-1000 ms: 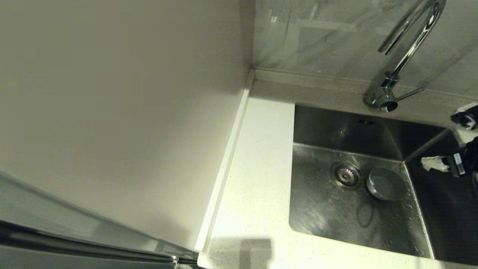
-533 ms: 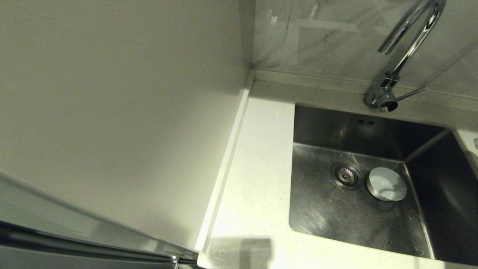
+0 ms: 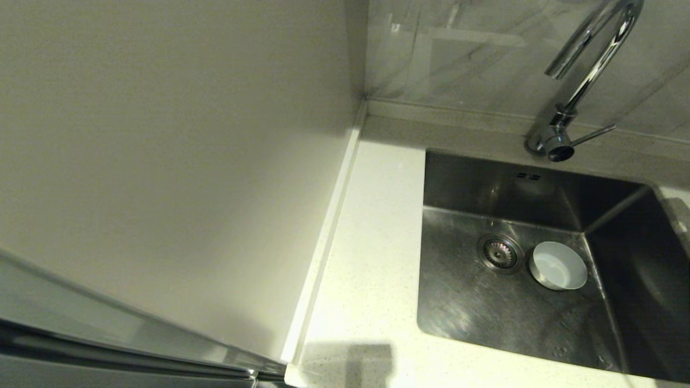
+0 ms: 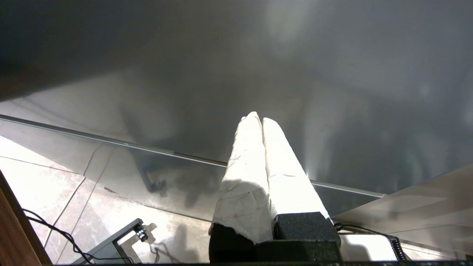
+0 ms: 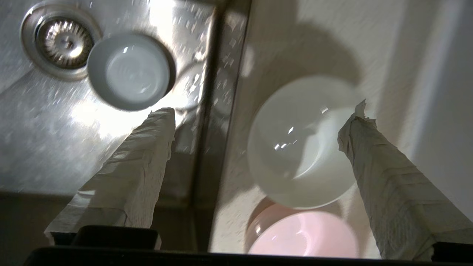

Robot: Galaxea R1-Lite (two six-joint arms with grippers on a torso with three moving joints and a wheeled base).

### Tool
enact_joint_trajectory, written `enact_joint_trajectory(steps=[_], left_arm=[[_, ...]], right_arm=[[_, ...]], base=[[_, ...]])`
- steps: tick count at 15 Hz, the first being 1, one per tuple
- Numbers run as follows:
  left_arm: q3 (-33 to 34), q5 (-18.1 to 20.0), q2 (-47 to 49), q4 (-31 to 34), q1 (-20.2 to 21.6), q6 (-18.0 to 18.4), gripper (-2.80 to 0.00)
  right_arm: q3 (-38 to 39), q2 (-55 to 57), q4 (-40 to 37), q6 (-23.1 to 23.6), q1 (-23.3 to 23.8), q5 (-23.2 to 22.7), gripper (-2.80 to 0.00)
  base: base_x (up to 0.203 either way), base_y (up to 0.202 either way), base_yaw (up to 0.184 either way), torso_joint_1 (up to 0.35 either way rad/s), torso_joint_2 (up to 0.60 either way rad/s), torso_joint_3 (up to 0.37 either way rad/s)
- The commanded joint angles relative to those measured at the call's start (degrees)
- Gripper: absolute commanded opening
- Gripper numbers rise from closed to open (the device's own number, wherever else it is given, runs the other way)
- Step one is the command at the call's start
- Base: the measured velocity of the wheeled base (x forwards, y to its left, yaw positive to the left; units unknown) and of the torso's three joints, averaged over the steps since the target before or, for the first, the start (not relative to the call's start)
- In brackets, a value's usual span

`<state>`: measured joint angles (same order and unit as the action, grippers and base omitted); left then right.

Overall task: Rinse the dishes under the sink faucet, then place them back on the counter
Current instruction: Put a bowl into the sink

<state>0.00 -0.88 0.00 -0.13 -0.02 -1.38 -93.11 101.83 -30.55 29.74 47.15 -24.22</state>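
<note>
The white bowl (image 3: 558, 265) (image 5: 129, 72) stands upright on the floor of the sink (image 3: 474, 312) (image 5: 44, 140), right beside the drain strainer (image 3: 499, 252) (image 5: 63, 38). The faucet (image 3: 590, 64) arches over the sink's back edge; no water shows. In the right wrist view the mint-white bowl (image 5: 303, 142) and the pink bowl (image 5: 303, 236) sit side by side on the counter (image 5: 373, 44) just past the sink's right rim. My right gripper (image 5: 260, 114) hangs open above that rim, one finger over the basin, the other beyond the mint-white bowl, holding nothing. My left gripper (image 4: 258, 118) is shut and empty, parked away from the counter.
A wide strip of counter (image 3: 372, 242) lies left of the sink, bounded by a low raised edge and a plain wall panel (image 3: 172, 161). The faucet's thin side lever (image 3: 593, 133) sticks out to the right. Water drops speckle the basin floor.
My right gripper, seen at the head view's right edge a second ago, has drawn out of that view to the right. Its shadow has lifted off the white bowl, which stays in the sink.
</note>
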Motion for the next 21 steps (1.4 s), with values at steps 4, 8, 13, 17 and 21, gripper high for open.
enact_joint_trajectory(steps=[4,8,13,17,21], left_arm=[[0.00,0.00,-0.18,-0.04,0.01,-0.03,-2.80],[0.00,0.00,-0.18,-0.04,0.00,-0.03,-2.80],[0.00,0.00,-0.18,-0.04,0.02,0.05,-2.80],[0.00,0.00,-0.18,-0.04,0.02,-0.03,-2.80],[0.00,0.00,-0.18,-0.04,0.02,-0.03,-2.80]], right_arm=[[-3.04,5.84,-7.27,0.32,0.39,-0.05,0.00],[-2.95,7.74,-8.56,0.46,0.15,1.42,0.00],[-2.74,10.68,-8.56,0.50,-0.21,2.79,0.00],[-3.04,12.07,-8.47,0.50,-0.75,4.00,0.00],[-5.76,13.58,-8.53,0.88,-1.59,7.36,0.00]], base=[[0.000,0.000,0.000,0.000,0.00,0.000],[0.000,0.000,0.000,0.000,0.00,0.000],[0.000,0.000,0.000,0.000,0.00,0.000],[0.000,0.000,0.000,0.000,0.00,0.000],[0.000,0.000,0.000,0.000,0.00,0.000]])
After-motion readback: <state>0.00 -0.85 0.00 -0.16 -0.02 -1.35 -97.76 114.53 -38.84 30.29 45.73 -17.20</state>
